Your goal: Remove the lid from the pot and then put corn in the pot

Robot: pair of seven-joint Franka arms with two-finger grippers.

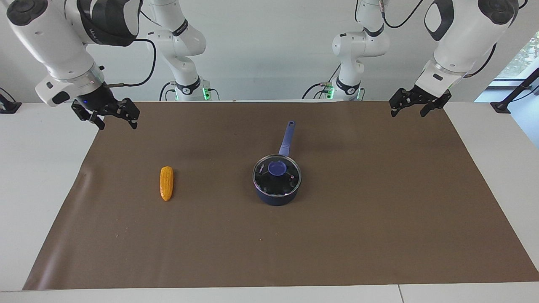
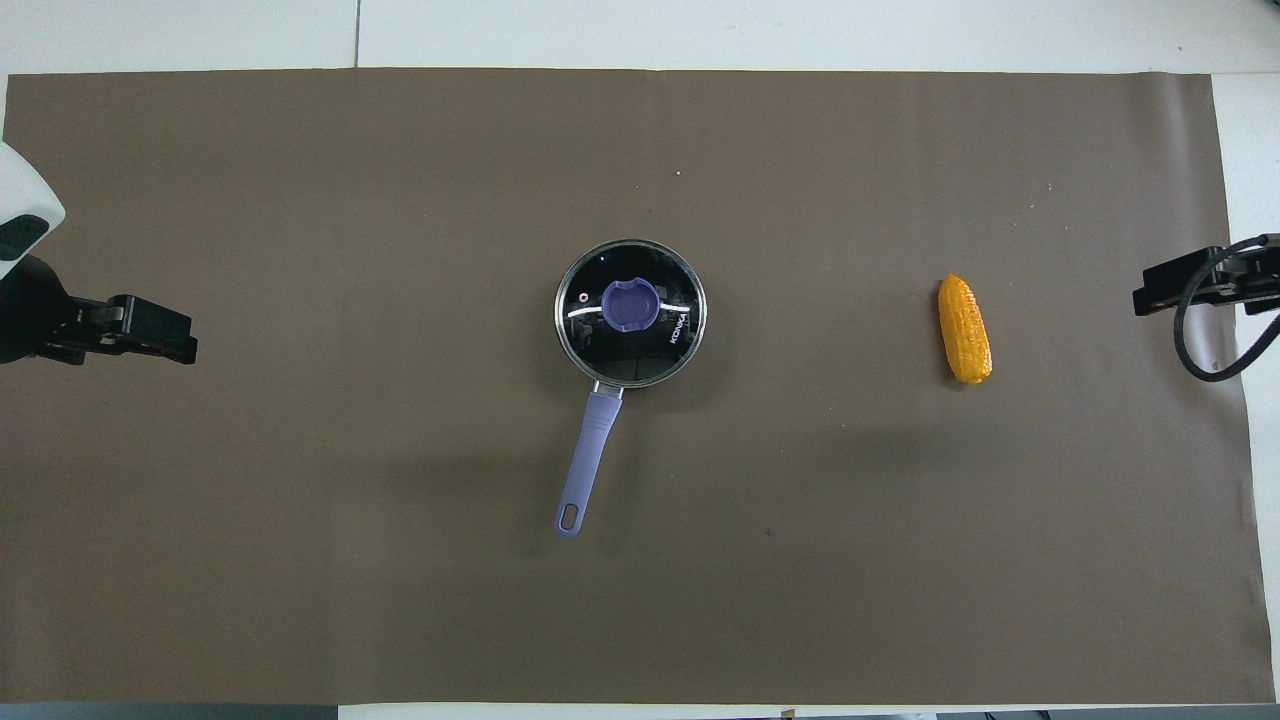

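Note:
The dark blue pot [image 1: 276, 198] stands mid-table, its long handle [image 1: 286, 138] pointing toward the robots. The glass lid [image 1: 290, 182] with its blue knob [image 1: 277, 168] sits shut on the pot. In the overhead view the lid [image 2: 655, 350] covers the pot, and the handle [image 2: 590, 450] shows. The yellow corn [image 1: 166, 183] lies flat on the mat toward the right arm's end, also in the overhead view [image 2: 965, 330]. My right gripper [image 1: 114, 117] [image 2: 1170, 290] hangs open and empty over the mat's edge. My left gripper [image 1: 414, 107] [image 2: 150, 340] hangs open and empty over the mat's other end.
A brown mat [image 1: 358, 235] covers most of the white table [image 1: 33, 176]. Nothing else lies on it.

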